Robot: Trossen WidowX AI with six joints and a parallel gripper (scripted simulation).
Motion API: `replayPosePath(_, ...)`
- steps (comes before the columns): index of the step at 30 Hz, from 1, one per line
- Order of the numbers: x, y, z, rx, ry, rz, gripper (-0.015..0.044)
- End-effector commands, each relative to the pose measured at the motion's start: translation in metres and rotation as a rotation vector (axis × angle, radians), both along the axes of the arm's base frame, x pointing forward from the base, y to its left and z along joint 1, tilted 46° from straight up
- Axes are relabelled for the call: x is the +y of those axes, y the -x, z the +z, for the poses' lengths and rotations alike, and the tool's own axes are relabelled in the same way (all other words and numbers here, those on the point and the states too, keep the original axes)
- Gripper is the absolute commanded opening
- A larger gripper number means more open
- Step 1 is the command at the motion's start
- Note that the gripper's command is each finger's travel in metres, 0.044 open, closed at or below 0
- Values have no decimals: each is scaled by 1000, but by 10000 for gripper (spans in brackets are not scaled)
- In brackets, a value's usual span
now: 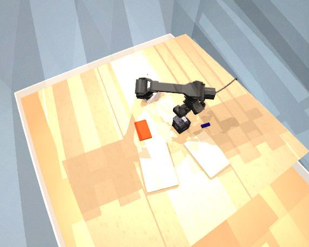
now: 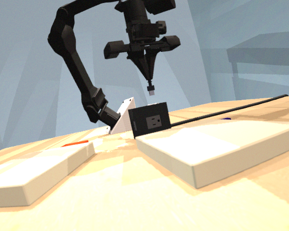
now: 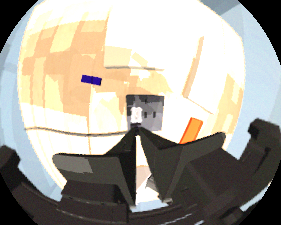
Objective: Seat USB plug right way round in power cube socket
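The black power cube [image 1: 181, 125] [image 2: 141, 128] [image 3: 157, 124] stands on the table, a pale socket panel [image 3: 136, 115] on its top and an outlet on its side. My gripper [image 2: 150, 78] [image 3: 137, 130] is shut on the USB plug [image 2: 150, 88] and holds it above the cube, clear of the top. The plug hangs roughly upright, its pale metal end pointing down, with a visible gap to the cube. In the wrist view the fingertips hide most of the plug. Which way round the plug faces cannot be told.
Two white slabs [image 1: 160, 168] [image 1: 208, 158] lie in front of the cube. An orange block [image 1: 143, 130] [image 3: 191, 131] lies to one side, a small dark blue block [image 1: 205, 125] [image 3: 91, 80] to the other. A black cable [image 2: 227, 111] [image 3: 80, 132] runs from the cube across the table.
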State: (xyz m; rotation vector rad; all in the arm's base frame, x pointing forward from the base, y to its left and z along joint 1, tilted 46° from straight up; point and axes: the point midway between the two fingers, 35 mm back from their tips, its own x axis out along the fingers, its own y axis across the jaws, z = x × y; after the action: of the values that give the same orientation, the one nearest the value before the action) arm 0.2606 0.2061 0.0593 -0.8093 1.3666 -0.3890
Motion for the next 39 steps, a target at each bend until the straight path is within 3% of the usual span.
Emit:
replayPosePath(1, 0, 0, 0, -73, -22, -77, 0)
replayPosePath(39, 0, 0, 0, -747, -217, -782, 0)
